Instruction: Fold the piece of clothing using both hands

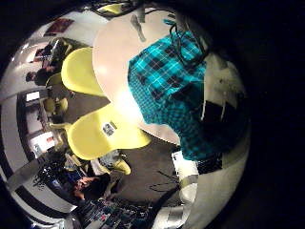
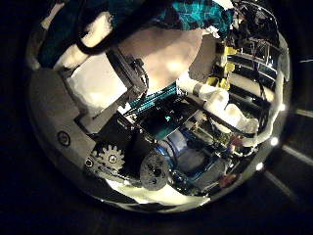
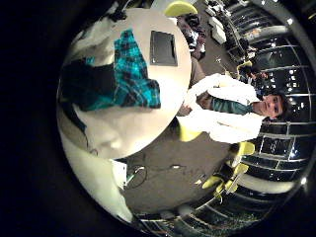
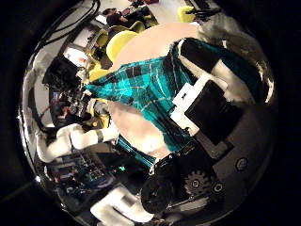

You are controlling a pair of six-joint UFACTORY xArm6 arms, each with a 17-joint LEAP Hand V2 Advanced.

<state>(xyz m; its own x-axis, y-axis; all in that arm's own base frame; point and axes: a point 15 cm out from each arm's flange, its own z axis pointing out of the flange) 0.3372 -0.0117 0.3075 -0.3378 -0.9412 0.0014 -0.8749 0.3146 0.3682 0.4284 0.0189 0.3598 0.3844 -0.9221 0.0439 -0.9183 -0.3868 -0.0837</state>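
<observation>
Clearly plaid shirt (image 4: 141,85) lies on table.

White arm segments (image 4: 80,139), black-and-white blocky hand (image 4: 212,104) parts, dark toothed gear wheels (image 2: 110,157) near the palm.

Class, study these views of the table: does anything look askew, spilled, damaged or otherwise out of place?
Nothing looks spilled or damaged. The checked shirt lies rumpled and unevenly bunched on the round table, not yet folded neatly. A dark flat pad sits beside it.
</observation>
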